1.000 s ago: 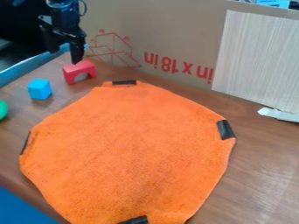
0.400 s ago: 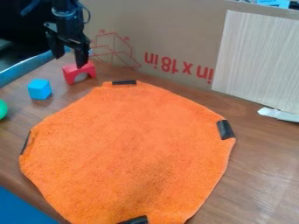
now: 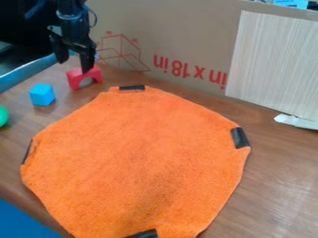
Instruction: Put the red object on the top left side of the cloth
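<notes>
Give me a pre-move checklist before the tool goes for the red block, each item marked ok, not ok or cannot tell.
1. Tool open: ok, its two fingers stand apart.
2. Red block standing steadily: ok, it rests on the table with its arch opening low.
3. Red block lined up between the fingers: cannot tell; one fingertip overlaps its top edge in the view, but depth is unclear.
4. Blue cube separate from the red block: ok, there is a gap between them.
5. Cloth spread out for placing: ok, it lies largely flat.
6. Red block on the cloth's top left side: not ok, it stands beyond the cloth's edge.
</notes>
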`<state>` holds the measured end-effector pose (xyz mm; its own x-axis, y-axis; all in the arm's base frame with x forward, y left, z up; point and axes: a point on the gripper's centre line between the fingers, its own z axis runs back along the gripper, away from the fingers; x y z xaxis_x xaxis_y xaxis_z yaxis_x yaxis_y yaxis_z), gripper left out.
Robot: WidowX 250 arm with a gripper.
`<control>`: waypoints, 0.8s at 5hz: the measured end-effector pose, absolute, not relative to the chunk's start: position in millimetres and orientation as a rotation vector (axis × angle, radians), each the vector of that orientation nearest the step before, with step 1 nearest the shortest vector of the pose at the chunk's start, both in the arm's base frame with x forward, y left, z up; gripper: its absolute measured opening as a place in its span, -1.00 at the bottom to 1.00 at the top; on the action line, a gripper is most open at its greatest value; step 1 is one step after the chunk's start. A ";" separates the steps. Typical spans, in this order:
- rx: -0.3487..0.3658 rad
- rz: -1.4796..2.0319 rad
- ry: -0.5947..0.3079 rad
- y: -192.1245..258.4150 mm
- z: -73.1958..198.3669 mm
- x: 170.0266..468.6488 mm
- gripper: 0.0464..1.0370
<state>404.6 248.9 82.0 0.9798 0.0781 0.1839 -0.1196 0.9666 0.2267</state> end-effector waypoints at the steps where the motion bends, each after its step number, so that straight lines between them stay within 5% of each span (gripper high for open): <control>1: 0.240 0.103 -0.173 248.8 80.0 405.1 0.93; 4: 0.200 0.072 -0.189 241.7 79.0 408.8 0.93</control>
